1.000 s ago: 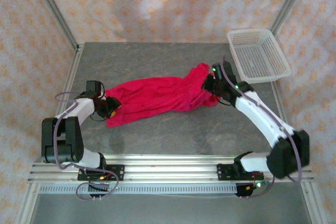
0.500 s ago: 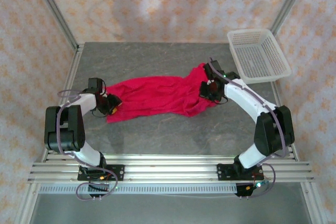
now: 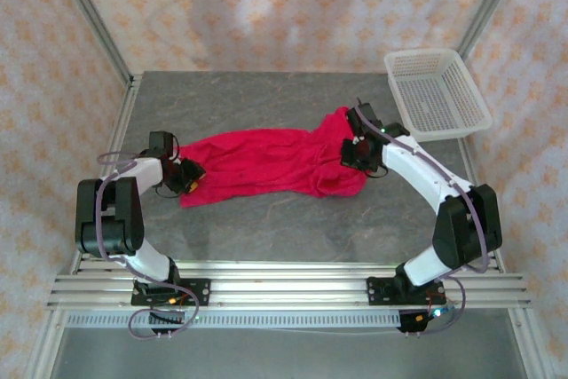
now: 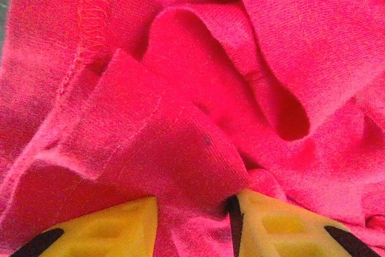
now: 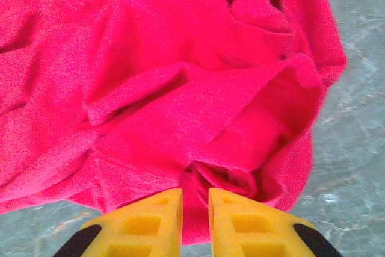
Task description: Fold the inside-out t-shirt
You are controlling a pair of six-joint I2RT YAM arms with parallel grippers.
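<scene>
From above, the inside-out t-shirt (image 3: 266, 161) lies on the table (image 3: 293, 224) as a long, rumpled bright red band, left of the basket (image 3: 437, 95). The right gripper (image 3: 353, 150) sits on its bunched end nearest the basket, and the left gripper (image 3: 188, 177) at the end farthest from it.

The left wrist view shows exposed seam stitching, and cloth lying loose between the half-spread fingers.

In the right wrist view the fingers stand narrowly apart with a fold in the slit; whether it is pinched I cannot tell.
</scene>
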